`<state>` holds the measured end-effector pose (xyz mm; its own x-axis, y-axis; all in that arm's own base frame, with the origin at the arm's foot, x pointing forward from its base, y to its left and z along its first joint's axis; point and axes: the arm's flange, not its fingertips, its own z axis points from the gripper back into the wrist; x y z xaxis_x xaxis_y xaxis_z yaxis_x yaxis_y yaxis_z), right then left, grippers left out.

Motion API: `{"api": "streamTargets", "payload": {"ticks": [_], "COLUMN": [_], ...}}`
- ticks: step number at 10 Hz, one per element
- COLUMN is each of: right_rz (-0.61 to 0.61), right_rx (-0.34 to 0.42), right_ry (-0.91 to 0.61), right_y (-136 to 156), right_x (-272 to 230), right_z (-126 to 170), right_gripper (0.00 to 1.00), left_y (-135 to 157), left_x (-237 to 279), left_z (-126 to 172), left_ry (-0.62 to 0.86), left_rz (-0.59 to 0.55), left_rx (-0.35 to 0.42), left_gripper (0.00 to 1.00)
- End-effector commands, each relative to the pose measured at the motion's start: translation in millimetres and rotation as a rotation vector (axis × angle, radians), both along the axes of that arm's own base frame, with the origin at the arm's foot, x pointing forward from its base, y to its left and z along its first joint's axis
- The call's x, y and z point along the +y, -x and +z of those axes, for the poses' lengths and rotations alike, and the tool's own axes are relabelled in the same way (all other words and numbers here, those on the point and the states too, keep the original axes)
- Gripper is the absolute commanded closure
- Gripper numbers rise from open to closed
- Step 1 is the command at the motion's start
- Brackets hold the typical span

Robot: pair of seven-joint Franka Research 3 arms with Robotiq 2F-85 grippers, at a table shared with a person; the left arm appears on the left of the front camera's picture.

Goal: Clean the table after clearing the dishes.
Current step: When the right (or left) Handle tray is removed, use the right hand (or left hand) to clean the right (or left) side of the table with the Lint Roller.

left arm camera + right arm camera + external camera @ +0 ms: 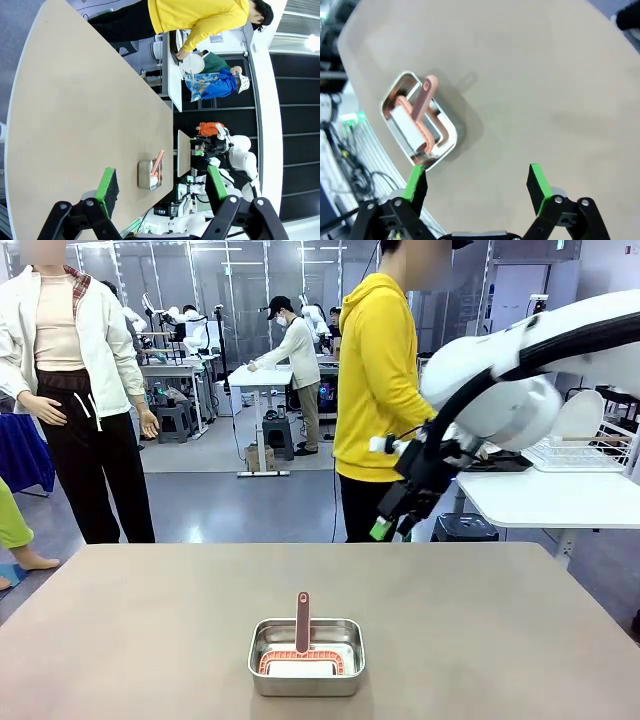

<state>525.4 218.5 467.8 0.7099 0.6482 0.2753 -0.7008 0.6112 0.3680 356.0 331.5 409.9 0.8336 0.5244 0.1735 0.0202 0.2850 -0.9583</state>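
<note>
Table (150, 640): pan (306, 668) at near edge, middle.
Pan: holds pink-handled scraper (302, 620).
Plate (580, 412): in rack (600, 453) on side table (540, 495), by person (375, 380).
Left fingers (107, 185): apart, empty.
Right fingers (536, 186): apart, empty, high over table.

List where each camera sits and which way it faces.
Front: fixed on the robot's side, facing across the table to the person; right arm and open right gripper show.
Left wrist: above the table, facing along it toward the person; open left gripper at bottom.
Right wrist: high, facing down at the pan; its open gripper at bottom.
Shared: all three see table and pan.
</note>
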Motion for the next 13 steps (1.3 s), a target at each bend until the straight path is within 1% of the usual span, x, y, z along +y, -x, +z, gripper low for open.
{"api": "streamTargets", "payload": {"ticks": [1, 2, 3, 8, 9, 10, 11, 12, 13], "right_rz": [0.075, 0.064, 0.044, 0.044, 0.047, 0.167, 0.331, 0.454, 0.551], "right_rx": [0.019, 0.003, 0.014, 0.014, 0.015, -0.008, -0.034, -0.05, -0.055], "right_ry": [0.058, 0.043, 0.024, 0.024, 0.032, 0.045, 0.09, 0.127, 0.152], "right_y": [-10.4, -4.0, -5.5, -5.5, -9.8, -20.7, -32.5, -51.6, -60.4], "right_x": [14.9, 14.2, 14.0, 14.0, 12.6, 28.7, 49.7, 67.5, 92.6], "right_z": [-4.0, -9.5, -9.2, -9.2, -12.5, -6.5, -3.8, -1.8, -6.4], "right_gripper": [0.0, 0.0, 0.0, 0.0, 0.0, 0.0, 0.0, 0.0, 0.0], "left_y": [1.2, 1.2, 1.2, 1.2, 1.2, 1.2, 1.2, 1.2, 1.2], "left_x": [1.0, 1.0, 1.0, 1.0, 1.0, 1.0, 1.0, 1.0, 1.0], "left_z": [2.2, 2.2, 2.2, 2.2, 2.2, 2.2, 2.2, 2.2, 2.2], "left_ry": [0.021, 0.021, 0.021, 0.021, 0.021, 0.021, 0.021, 0.021, 0.021], "left_rz": [0.007, 0.007, 0.007, 0.007, 0.007, 0.007, 0.007, 0.007, 0.007], "left_rx": [-0.017, -0.017, -0.017, -0.017, -0.017, -0.017, -0.017, -0.017, -0.017], "left_gripper": [0.11, 0.11, 0.11, 0.11, 0.11, 0.11, 0.11, 0.11, 0.11]}}
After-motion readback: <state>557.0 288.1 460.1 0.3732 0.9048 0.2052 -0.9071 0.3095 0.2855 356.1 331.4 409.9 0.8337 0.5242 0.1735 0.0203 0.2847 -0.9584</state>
